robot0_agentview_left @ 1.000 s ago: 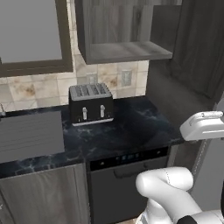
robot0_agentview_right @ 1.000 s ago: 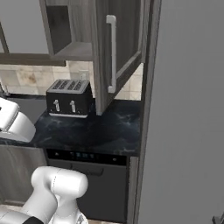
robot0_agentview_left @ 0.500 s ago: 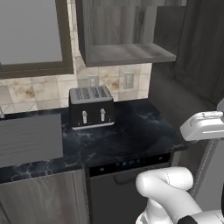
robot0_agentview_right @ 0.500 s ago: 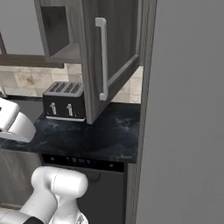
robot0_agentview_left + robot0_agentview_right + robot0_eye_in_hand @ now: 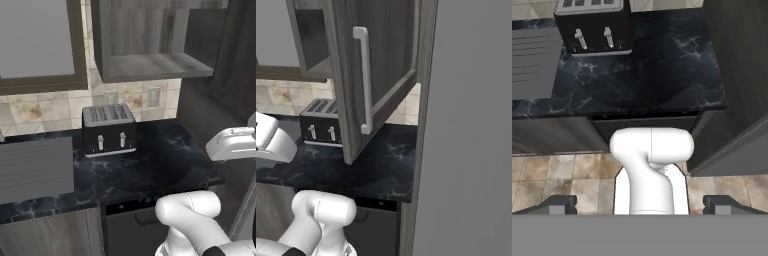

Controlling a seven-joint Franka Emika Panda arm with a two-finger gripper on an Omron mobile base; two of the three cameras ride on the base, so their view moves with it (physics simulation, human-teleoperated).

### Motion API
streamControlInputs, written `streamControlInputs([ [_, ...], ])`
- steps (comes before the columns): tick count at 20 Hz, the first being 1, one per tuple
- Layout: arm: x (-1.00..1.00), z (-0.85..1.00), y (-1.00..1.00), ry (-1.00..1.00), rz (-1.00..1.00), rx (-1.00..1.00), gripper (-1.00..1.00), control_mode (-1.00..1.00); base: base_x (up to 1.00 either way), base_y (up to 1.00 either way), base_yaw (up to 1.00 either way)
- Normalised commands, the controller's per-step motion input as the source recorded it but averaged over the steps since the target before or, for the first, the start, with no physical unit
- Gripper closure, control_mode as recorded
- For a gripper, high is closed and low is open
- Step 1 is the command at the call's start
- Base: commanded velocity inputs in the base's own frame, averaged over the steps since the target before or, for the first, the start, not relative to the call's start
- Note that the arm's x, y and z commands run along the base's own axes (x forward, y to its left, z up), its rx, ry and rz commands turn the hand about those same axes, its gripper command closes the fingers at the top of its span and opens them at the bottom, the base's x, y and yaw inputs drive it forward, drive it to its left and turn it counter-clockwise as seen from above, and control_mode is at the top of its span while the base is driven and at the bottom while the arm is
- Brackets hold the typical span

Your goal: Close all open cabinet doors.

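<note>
One cabinet door (image 5: 373, 75) of dark wood grain hangs swung open toward me, its long silver bar handle (image 5: 363, 80) facing the right base view. Behind it the upper cabinet (image 5: 145, 65) stands open and shows a bare shelf. In the left base view the same door (image 5: 207, 35) appears as a dark panel at the cabinet's right side. My gripper (image 5: 641, 207) is open, its two dark fingertips (image 5: 559, 205) far apart, and it looks down over my own base at the counter. It is well away from the door and holds nothing.
A black four-slot toaster (image 5: 109, 130) stands on the black marble counter (image 5: 160, 170) under the open cabinet. A dishwasher front (image 5: 376, 225) sits below. A tall grey fridge wall (image 5: 471, 130) closes the right side. A grey ribbed slab (image 5: 35, 167) lies at the left.
The whole picture has shifted: the base has driven closer to the counter, so toaster and open door look larger. The door itself has not swung.
</note>
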Motion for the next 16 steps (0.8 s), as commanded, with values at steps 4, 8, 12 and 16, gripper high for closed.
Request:
streamControlInputs([
  [4,0.00,0.00,0.00,0.00,0.00,0.00,-1.00,1.00,0.45,-0.18,0.02],
  [8,0.00,0.00,0.00,0.00,0.00,0.00,-1.00,1.00,0.41,-0.18,0.02],
  [12,0.00,0.00,0.00,0.00,0.00,0.00,-1.00,1.00,0.25,-0.13,0.01],
  [16,0.00,0.00,0.00,0.00,0.00,0.00,-1.00,1.00,0.19,-0.04,0.00],
])
